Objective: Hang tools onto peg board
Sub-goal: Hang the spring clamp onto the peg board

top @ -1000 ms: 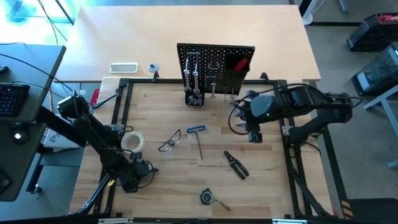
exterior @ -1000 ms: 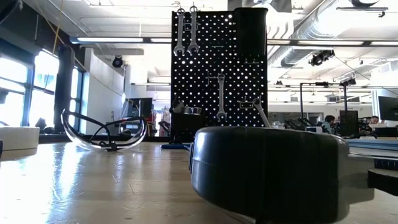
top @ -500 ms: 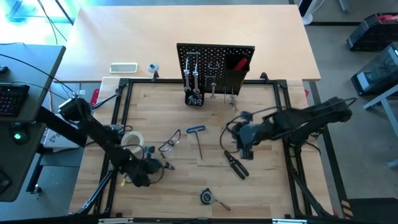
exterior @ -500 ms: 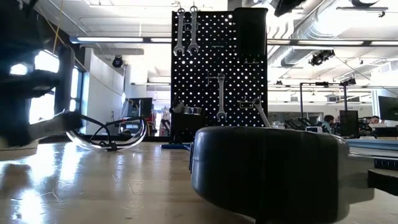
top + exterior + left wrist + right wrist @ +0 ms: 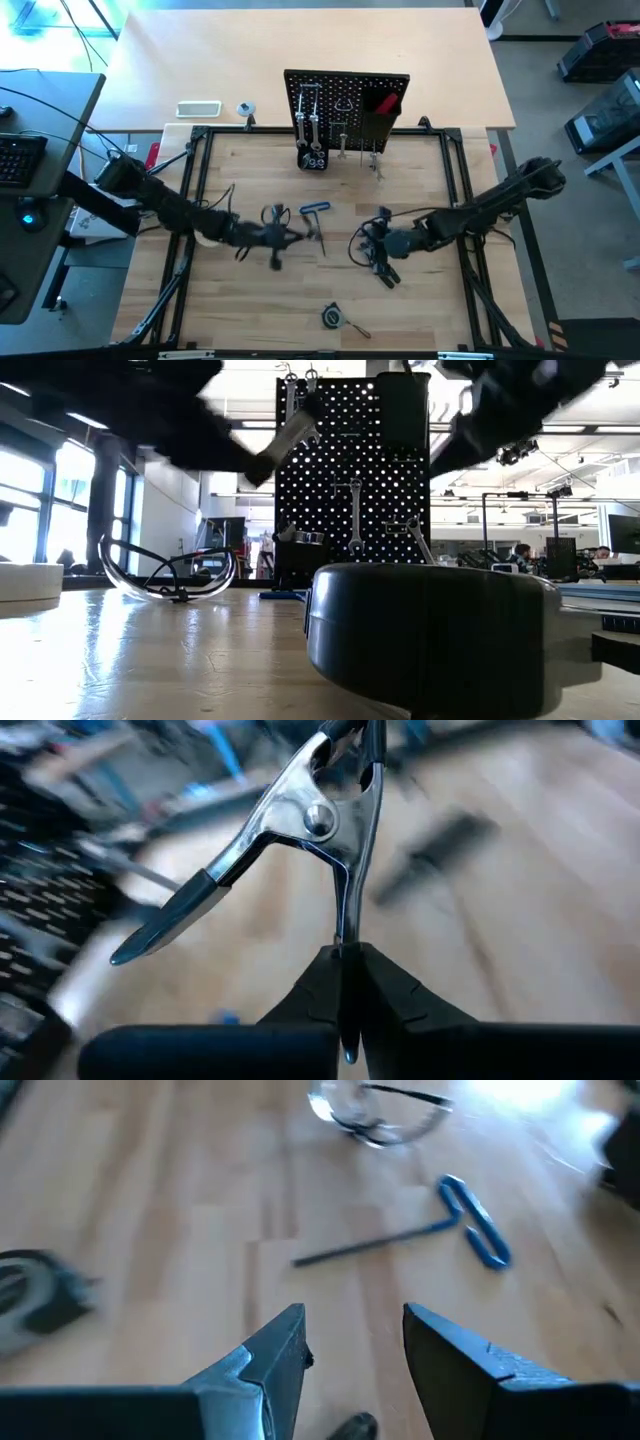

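Left claw (image 5: 345,1010) clenched on a silver spring clamp (image 5: 300,830) (raised above the worktop (image 5: 420,300)); right claw (image 5: 350,1345) released, over the black-handled pliers (image 5: 383,268).

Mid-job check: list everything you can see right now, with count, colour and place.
peg board: one, black, upright at the table's far side
wrenches: several, silver, hanging on the peg board
red-handled tool: one, in the peg board's bin
glasses: one, clear, on the table near the middle
hex key: one, blue handle, beside the glasses
pliers: one, black, under the right gripper
tape measure: one, dark, near edge
tape roll: one, pale, partly under the left arm
tray: one, white, behind the frame
clamp: one, silver, in the left gripper
left gripper: shut on the clamp, above the glasses
right gripper: open, over the pliers
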Motion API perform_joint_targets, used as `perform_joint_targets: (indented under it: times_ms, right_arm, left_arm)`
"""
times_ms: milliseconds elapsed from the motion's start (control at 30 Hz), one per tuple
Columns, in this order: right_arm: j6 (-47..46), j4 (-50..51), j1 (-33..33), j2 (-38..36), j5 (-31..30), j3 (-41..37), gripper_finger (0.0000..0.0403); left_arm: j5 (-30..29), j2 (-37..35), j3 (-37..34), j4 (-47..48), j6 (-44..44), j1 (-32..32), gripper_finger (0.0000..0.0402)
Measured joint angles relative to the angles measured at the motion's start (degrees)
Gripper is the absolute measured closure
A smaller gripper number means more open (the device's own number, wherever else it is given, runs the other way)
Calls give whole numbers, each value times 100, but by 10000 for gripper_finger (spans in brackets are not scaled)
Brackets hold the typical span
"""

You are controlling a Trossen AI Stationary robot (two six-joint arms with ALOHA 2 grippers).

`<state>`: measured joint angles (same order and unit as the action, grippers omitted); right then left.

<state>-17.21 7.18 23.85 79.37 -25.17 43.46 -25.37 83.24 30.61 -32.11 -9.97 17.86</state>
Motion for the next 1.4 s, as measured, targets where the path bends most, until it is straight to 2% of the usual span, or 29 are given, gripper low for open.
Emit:
perform_joint_targets:
  times_ms: [100, 200, 300, 400, 600, 800, 1033, 1300, 1400]
  right_arm:
    - [-438, -386, 184, -14, -603, -466, 240]
    - [-765, -752, 304, -20, -945, -759, 240]
    - [-848, -1100, 391, -20, -1167, -925, 240]
    - [-840, -1168, 433, -22, -1264, -953, 240]
    - [-833, -1024, 500, -22, -1271, -953, 240]
    - [-958, -839, 712, -22, -1427, -955, 240]
    - [-980, -824, 772, -24, -1633, -955, 240]
    - [-999, -826, 772, -24, -1649, -955, 240]
    - [-993, -827, 772, -24, -1663, -955, 240]
  left_arm:
    - [53, 414, 5, -1059, -155, -498, 398]
    - [54, 1070, 129, -1824, -217, -884, 398]
    - [-55, 1827, 537, -2090, -345, -1119, 398]
    - [-464, 2470, 1137, -2166, -880, -1155, 398]
    - [-1234, 3299, 2186, -2167, -1924, -1188, 398]
    - [-1862, 3533, 2567, -1856, -2611, -1488, 398]
    - [-1851, 3531, 2811, -1397, -2561, -1889, 398]
    - [-1678, 3530, 3108, -679, -2523, -2053, 397]
    - [-1743, 3611, 3229, -681, -2634, -2079, 396]
